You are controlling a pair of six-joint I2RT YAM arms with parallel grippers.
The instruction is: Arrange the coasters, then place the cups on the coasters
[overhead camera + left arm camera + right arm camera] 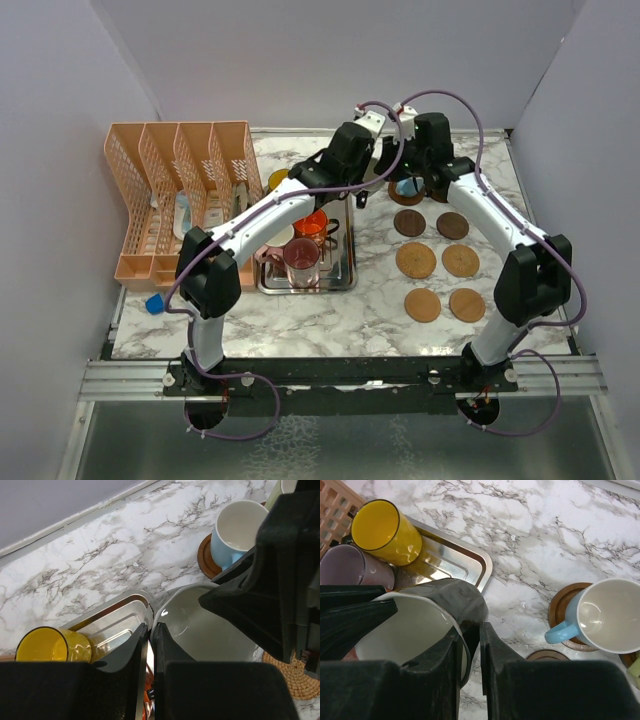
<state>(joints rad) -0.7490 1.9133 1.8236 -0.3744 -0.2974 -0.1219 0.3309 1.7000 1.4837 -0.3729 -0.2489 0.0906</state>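
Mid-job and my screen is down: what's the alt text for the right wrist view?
The right gripper has its jaws closing on the wall of a black mug, white inside. To the right, a light blue mug stands upright on a brown coaster on the marble table. A yellow cup and the steel tray show at upper left.

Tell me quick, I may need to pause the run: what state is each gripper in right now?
Left gripper: closed on the black cup, at its rim.
Right gripper: closing on the same cup's wall.
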